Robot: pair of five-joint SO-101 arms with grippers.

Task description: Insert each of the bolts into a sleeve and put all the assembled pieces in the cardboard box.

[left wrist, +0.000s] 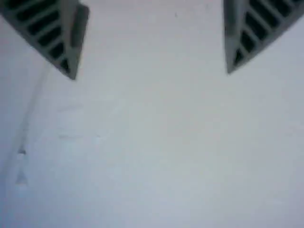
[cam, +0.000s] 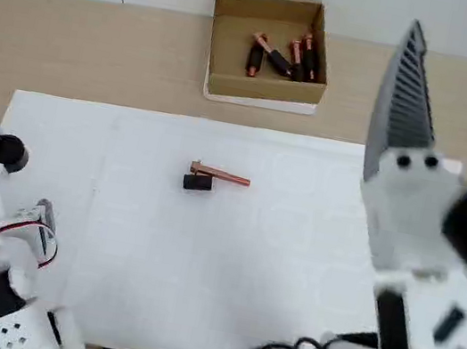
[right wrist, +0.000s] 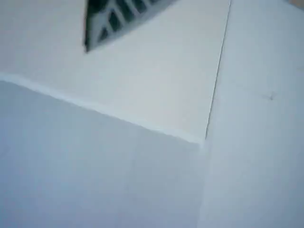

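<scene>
- Bolt [cam: 220, 173]: copper-coloured, lying flat on the white sheet [cam: 290, 266], well apart from the cardboard box [cam: 267, 87] on its arm-facing side; long axis roughly parallel to the near wall of that box.
- Sleeve [cam: 198, 183]: short and black, just beside the bolt's head end, on the side away from the cardboard box; not yet threaded onto the bolt, contact between the two not discernible.
- Assembled pieces [cam: 277, 56]: several lying inside the cardboard box, bolts already seated in sleeves.
- Left gripper [left wrist: 151, 73]: low over bare sheet, far from the cardboard box; fingers [left wrist: 57, 33] spread wide, holding nothing.
- Right gripper [cam: 464, 21]: raised high, off to one side of the cardboard box; fingers [cam: 404, 96] apart, holding nothing.
- Critical relation, as a judgement: bolt and sleeve between the two arms, towards the cardboard box from both; neither arm clearly nearer, though the low left gripper probably has the shorter descent. Closing across the shank calls for fingers set square to the bolt's long axis.
</scene>
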